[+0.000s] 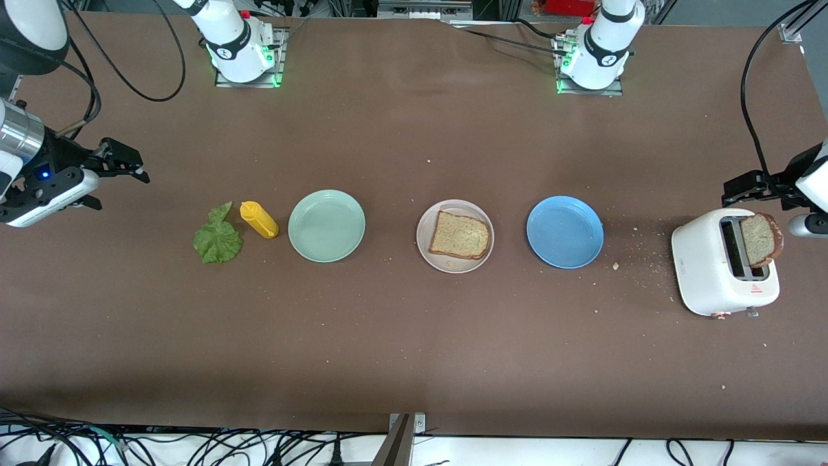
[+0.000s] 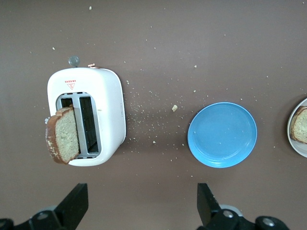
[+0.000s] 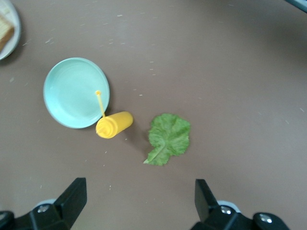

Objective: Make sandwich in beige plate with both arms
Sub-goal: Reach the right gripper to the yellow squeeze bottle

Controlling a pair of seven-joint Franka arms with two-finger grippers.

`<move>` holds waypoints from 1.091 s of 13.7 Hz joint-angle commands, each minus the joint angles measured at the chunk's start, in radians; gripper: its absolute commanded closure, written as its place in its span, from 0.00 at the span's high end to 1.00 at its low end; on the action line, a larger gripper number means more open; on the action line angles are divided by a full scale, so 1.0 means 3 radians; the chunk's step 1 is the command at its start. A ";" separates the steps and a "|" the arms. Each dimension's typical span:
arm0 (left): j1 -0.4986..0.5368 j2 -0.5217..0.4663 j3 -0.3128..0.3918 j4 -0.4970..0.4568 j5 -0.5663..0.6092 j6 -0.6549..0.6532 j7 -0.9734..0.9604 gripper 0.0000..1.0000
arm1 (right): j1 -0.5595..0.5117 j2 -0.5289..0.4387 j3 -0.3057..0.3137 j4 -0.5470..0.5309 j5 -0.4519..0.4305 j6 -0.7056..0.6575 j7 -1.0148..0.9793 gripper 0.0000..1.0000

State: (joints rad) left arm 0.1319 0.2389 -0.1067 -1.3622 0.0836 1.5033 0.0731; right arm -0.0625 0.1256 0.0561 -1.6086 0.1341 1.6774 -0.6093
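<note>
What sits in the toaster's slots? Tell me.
One bread slice stands tilted in a slot of the white toaster, its upper part sticking out. The other slot looks empty. The slice's lower part is hidden inside.

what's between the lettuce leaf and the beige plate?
Going from the lettuce leaf toward the beige plate: a yellow squeeze bottle, then the mint-green plate, then bare table. The front view shows the whole row.

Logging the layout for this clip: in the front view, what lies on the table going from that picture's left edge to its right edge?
Crinkled green lettuce leaf → yellow squeeze bottle → round mint-green plate → round beige plate holding a brown bread slice → round blue plate → white toaster with a second bread slice sticking up.
</note>
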 commanded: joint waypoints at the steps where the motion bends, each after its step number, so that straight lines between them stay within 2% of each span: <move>1: 0.0066 -0.0111 0.0008 0.0026 -0.0022 -0.0194 -0.0039 1.00 | -0.0113 0.0154 0.0012 0.0111 0.0329 -0.0293 -0.0305 1.00; 3: 0.0138 -0.0203 0.0003 0.0016 -0.0247 -0.0301 -0.0019 1.00 | -0.0155 0.0164 0.0012 0.0116 0.0554 -0.0340 -0.0341 1.00; 6: 0.0138 -0.0203 -0.0007 0.0021 -0.0253 -0.0276 -0.0014 1.00 | -0.0210 0.0230 0.0012 0.0105 0.0759 -0.0350 -0.0769 1.00; 8: 0.0133 -0.0229 -0.0018 0.0021 -0.0253 -0.0281 -0.0044 1.00 | -0.0364 0.0368 0.0013 0.0111 0.1060 -0.0426 -0.1152 1.00; 11: 0.0128 -0.0234 -0.0013 0.0015 -0.0253 -0.0286 -0.0049 1.00 | -0.0568 0.0659 0.0018 0.0111 0.1352 -0.0524 -0.1960 1.00; 13: 0.0133 -0.0234 -0.0013 0.0020 -0.0253 -0.0286 -0.0049 1.00 | -0.0676 0.0843 0.0013 0.0111 0.1429 -0.0616 -0.2283 1.00; 15: 0.0133 -0.0234 -0.0012 0.0020 -0.0253 -0.0286 -0.0049 1.00 | -0.0712 0.0890 0.0018 0.0045 0.1582 -0.0580 -0.2610 1.00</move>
State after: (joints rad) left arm 0.1674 0.1809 -0.1089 -1.3568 0.0275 1.4320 0.0656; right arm -0.2590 0.3716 0.0517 -1.6091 0.5638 1.5290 -1.3115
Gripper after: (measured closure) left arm 0.000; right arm 0.000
